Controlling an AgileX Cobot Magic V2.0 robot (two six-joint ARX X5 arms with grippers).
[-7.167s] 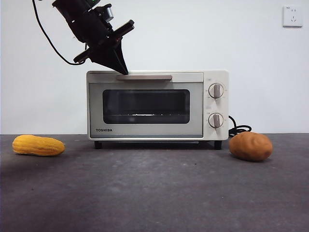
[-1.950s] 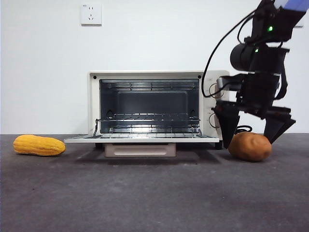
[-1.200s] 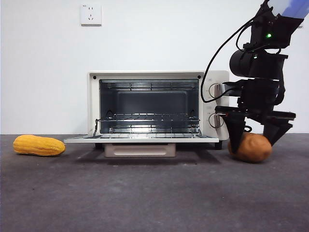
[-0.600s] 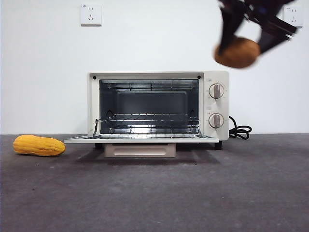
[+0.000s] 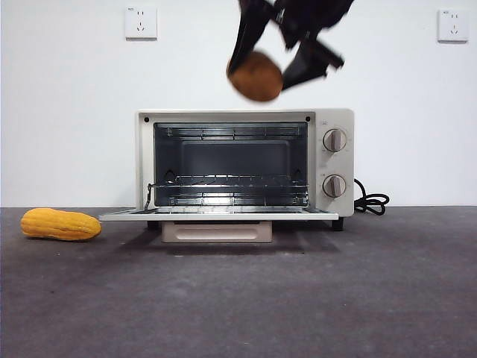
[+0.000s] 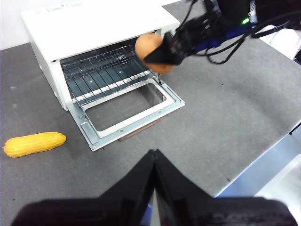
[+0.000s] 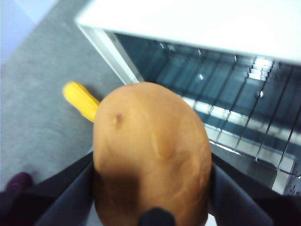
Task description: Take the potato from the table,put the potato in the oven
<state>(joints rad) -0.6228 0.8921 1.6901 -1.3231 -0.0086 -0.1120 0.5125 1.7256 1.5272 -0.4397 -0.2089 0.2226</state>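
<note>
Honestly looks dicey: right gripper [image 5: 277, 66] clamped on the potato [image 5: 256, 76], top centre of the front view, hanging above the oven [image 5: 244, 164] roof. Could clip the roof edge or the dropped door on the way in, or slip free since round and lumpy. Left gripper [image 6: 154, 160] pressed shut, raised high, holding nothing. Counted: 1 potato, 1 oven, 1 corn cob [image 5: 59, 224] lower left on the table [image 5: 298, 298], 2 knobs [image 5: 335, 140], 2 wall sockets [image 5: 141, 22].

The potato [image 5: 255, 76] hangs in the right gripper [image 5: 277, 58] above the oven [image 5: 244, 162], whose door lies open on the table [image 5: 298, 298]. Corn cob [image 5: 59, 224] sits off to the oven's left.
</note>
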